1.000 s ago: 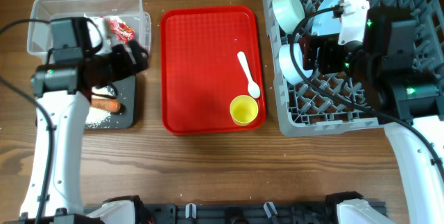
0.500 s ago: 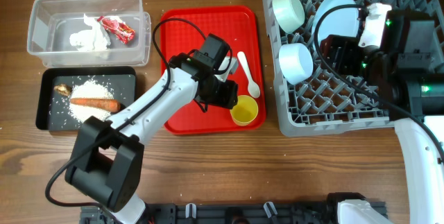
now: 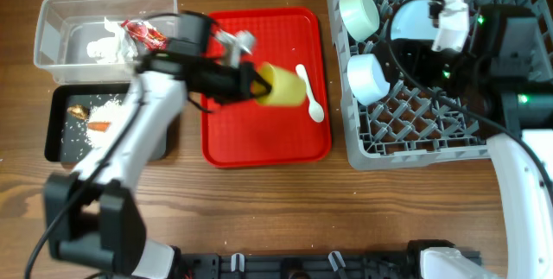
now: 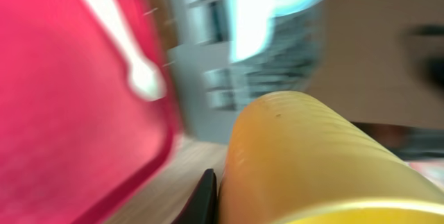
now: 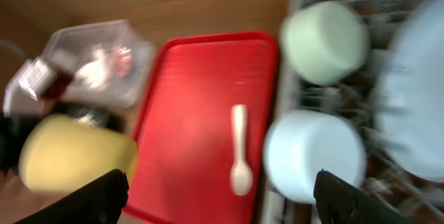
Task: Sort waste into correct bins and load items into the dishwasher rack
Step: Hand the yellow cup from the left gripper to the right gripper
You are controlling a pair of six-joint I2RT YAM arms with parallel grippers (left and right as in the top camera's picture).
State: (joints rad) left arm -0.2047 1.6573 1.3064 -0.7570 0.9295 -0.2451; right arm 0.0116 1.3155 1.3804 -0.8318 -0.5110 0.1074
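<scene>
The small yellow cup [image 3: 283, 85] is gripped on its side by the left tool [image 3: 257, 84] and held over the red serving tray [image 3: 259, 136] at the centre of the overhead frame. It is just beside the white spoon [image 3: 309, 93], which lies on that tray. The right tool [image 5: 220, 193] is spread open above the grey dishwasher rack [image 3: 415, 136] at the right. Two pale bowls [image 3: 359, 13] and the pale blue plate [image 3: 413, 20] are seated in that rack.

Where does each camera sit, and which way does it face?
Overhead: above the table, facing straight down; both arms show, left gripper clamping the yellow cup.
Left wrist: behind the cup, looking across the red tray toward the rack; one dark fingertip shows.
Right wrist: above the rack, facing down over the tray; both fingertips show, spread.
Shared: all three see the cup and the white spoon.
</scene>
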